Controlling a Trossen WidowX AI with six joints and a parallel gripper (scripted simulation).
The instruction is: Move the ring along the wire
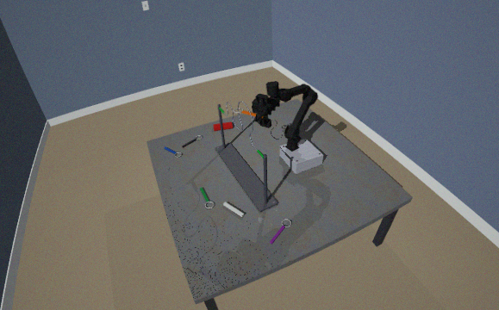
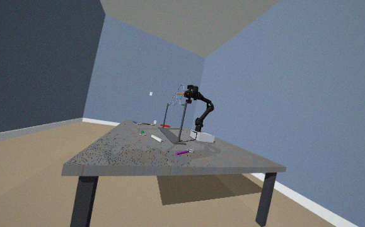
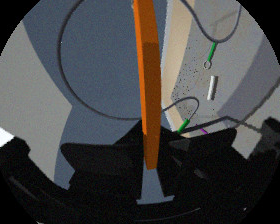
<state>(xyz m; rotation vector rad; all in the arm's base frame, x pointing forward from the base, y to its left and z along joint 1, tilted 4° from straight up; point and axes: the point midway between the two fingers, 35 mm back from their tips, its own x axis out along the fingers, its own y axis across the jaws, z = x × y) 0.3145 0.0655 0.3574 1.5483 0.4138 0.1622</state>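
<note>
The orange handle (image 1: 248, 114) (image 2: 181, 93) (image 3: 151, 75) is held roughly level, high over the table. My gripper (image 1: 256, 115) (image 2: 185, 93) (image 3: 144, 122) is shut on it near its rear end. The ring at its front is tiny in the top and exterior views, among the wire's bends, and outside the wrist view; whether the wire passes through it or touches it cannot be told. The grey wire (image 3: 59, 50) bends in loops between the far green part (image 1: 221, 110) (image 2: 168, 104) and the near green part (image 1: 260, 153) (image 2: 183, 104) (image 3: 183, 125). The ring is away from both posts, along the middle bends.
The far post (image 1: 221, 129) and near post (image 1: 265, 178) (image 2: 183, 121) stand on a dark base (image 1: 245, 176). A red cylinder (image 1: 223, 127), a white bar (image 1: 233, 209) and rings with blue (image 1: 171, 151), black, green (image 1: 205, 195) and purple (image 1: 278, 233) handles lie on the table.
</note>
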